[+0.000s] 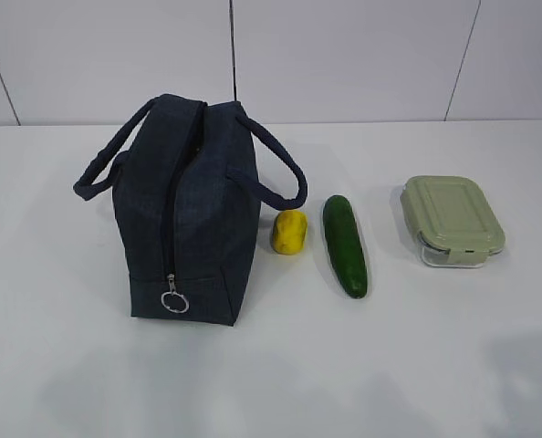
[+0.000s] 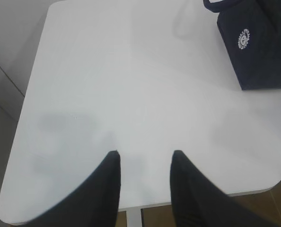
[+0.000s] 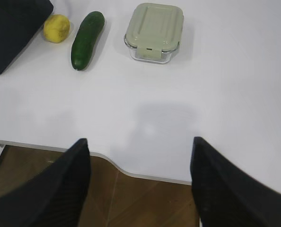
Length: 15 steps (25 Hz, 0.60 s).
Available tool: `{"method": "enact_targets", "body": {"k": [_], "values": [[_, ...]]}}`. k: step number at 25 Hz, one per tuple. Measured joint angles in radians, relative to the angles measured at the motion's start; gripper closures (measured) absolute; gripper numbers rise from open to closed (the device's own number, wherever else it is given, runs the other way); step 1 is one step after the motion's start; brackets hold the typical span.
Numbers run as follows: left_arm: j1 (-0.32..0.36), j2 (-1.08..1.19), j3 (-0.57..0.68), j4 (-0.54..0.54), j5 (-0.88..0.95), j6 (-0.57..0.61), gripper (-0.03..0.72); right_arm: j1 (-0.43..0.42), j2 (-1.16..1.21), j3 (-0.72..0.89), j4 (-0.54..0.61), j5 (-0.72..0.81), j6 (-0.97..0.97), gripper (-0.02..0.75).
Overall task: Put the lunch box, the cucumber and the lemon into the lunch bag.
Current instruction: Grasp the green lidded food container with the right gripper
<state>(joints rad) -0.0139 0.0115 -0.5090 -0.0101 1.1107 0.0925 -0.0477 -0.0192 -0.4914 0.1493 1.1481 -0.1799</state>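
The navy lunch bag (image 1: 184, 214) stands upright left of centre on the white table, its zipper run down the near end to a ring pull (image 1: 174, 302). Right of it lie the yellow lemon (image 1: 289, 232), the dark green cucumber (image 1: 345, 245) and the lunch box (image 1: 452, 219) with its sage-green lid. Neither arm shows in the exterior view. My left gripper (image 2: 145, 153) hangs open and empty over the table's near left part, the bag (image 2: 256, 42) far off at upper right. Over the front table edge my right gripper (image 3: 140, 141) is wide open and empty; lemon (image 3: 57, 28), cucumber (image 3: 87, 39) and lunch box (image 3: 154, 31) lie well ahead.
The table's front edge (image 3: 145, 177) has a curved notch, with brown floor below. A white panelled wall (image 1: 344, 55) rises behind the table. The table's left edge (image 2: 24, 94) runs close to my left gripper.
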Motion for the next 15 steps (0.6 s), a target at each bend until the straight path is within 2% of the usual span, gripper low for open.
{"method": "enact_targets", "body": {"k": [8,15], "values": [[0.0,0.0,0.0,0.0,0.0,0.0,0.449,0.0,0.0,-0.008,0.017,0.0,0.002,0.244],[0.0,0.0,0.0,-0.002,-0.002,0.0,0.449,0.0,0.114,-0.024,0.224,-0.058,0.002,0.244]]}}
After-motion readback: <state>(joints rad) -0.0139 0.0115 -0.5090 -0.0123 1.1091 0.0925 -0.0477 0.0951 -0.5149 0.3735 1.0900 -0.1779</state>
